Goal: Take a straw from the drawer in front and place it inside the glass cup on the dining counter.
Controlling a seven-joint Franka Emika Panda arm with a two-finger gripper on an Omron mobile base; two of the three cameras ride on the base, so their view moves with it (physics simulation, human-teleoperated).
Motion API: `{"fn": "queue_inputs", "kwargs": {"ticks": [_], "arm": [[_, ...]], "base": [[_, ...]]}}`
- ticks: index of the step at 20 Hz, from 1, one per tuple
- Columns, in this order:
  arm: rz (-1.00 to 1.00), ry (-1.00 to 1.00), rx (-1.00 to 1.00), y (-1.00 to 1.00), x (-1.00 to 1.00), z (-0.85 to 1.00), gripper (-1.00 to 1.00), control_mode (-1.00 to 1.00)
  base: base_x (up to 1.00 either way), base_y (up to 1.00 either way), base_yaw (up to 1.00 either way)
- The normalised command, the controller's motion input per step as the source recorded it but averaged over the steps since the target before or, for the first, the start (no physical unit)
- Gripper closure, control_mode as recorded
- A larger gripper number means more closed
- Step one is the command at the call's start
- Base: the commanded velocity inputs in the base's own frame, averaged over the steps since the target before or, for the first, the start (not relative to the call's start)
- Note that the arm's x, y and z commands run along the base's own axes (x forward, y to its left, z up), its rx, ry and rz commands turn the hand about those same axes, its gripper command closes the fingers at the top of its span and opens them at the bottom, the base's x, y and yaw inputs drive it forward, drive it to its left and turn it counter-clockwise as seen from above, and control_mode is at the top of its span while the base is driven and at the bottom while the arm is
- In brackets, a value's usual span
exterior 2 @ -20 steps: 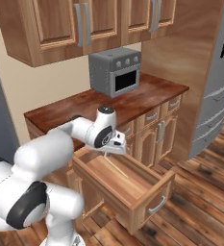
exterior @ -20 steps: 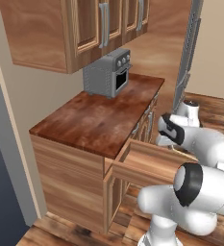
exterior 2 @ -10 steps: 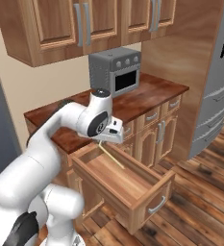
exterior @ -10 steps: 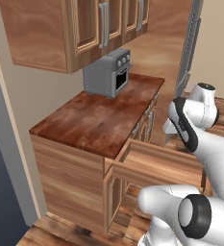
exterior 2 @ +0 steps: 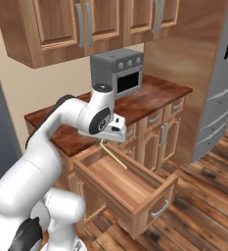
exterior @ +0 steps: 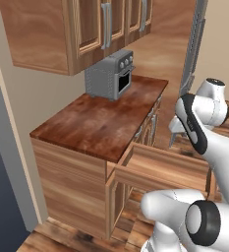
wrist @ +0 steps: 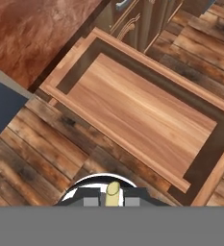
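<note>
The medium-brown wooden drawer stands pulled out below the short counter, its floor bare in the hand view. My gripper hangs well above the drawer, out from the counter, shut on a thin pale straw that slants down and right toward the drawer. The straw's end shows as a cream stub between the fingers. From the left base view the hand sits over the drawer. The glass cup and the dining counter are out of view.
A grey toaster oven stands at the back of the short reddish-brown counter. Upper cabinets hang over it. A steel fridge stands to the right. Plank floor lies around the drawer's front.
The arm has risen and swung back from low inside the drawer, bringing the straw up with it. The drawer has stayed open and still.
</note>
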Motion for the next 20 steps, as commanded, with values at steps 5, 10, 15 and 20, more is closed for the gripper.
{"fn": "queue_inputs", "kwargs": {"ticks": [5, 10, 15, 20], "arm": [[0.00, 0.01, 0.00, 0.00, 0.00, 0.00, 1.00, -1.00], [0.00, 0.00, 0.00, 0.00, -0.12, 0.00, 1.00, 1.00], [0.00, 0.00, 0.00, 0.00, 0.00, 0.00, 1.00, 1.00], [0.00, 0.00, 0.00, 0.00, 0.00, 0.00, 1.00, 1.00]], "base": [[0.00, 0.00, 0.00], [-0.43, 0.06, 0.00], [-0.86, 0.13, 0.00], [-0.95, -0.03, -0.30]]}}
